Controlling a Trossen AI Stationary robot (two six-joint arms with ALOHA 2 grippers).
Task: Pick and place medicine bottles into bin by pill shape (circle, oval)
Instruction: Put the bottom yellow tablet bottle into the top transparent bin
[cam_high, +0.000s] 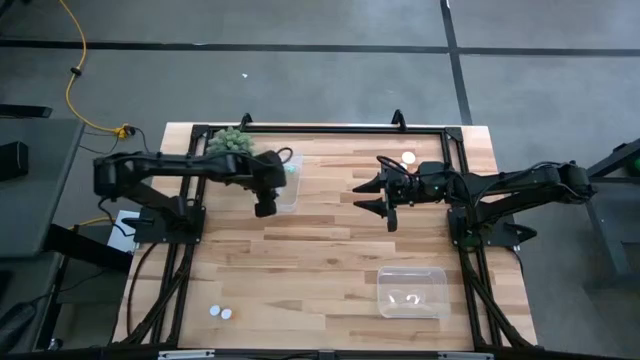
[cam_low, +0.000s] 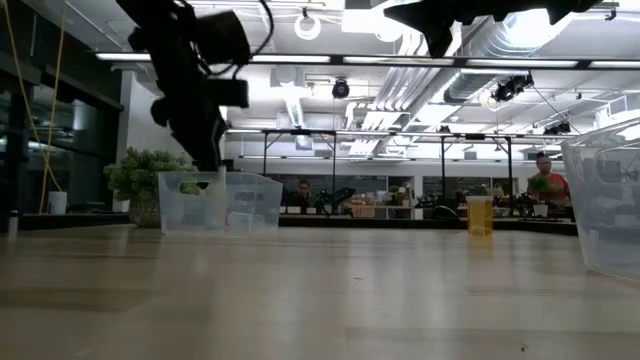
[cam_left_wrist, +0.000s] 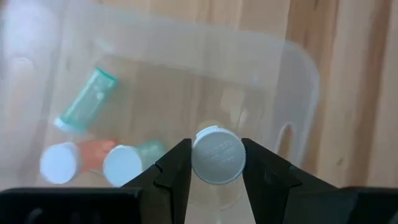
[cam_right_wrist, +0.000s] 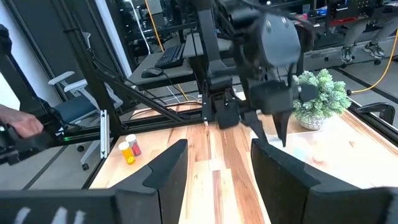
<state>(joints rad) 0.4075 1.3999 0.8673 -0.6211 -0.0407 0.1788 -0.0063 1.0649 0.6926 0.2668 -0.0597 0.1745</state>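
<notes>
My left gripper (cam_high: 265, 206) is shut on a white-capped medicine bottle (cam_left_wrist: 217, 155) and hangs over a clear bin (cam_high: 285, 186) at the table's far left, next to the green plant (cam_high: 232, 141). In that bin lie two teal bottles (cam_left_wrist: 122, 165) and an orange one (cam_left_wrist: 94, 152), all white-capped. My right gripper (cam_high: 384, 203) is open and empty, in the air right of the table's middle. A white-capped bottle (cam_high: 408, 158) stands near the far edge. Two small bottles (cam_high: 221, 313) stand near the front left. My left gripper pinches the bottle by its two sides just under the white cap (cam_left_wrist: 217, 167), between its two fingers (cam_left_wrist: 177, 163). The fingers point down from above. The bottle stands upright with its cap up, its body down inside the bin.
A second clear bin (cam_high: 411, 291) stands at the near right; its wall shows in the low view (cam_low: 605, 205). A yellow bottle (cam_low: 480, 215) stands far back on the table. Black frame rails (cam_high: 330, 128) line the table's edges. People show in the room behind.
</notes>
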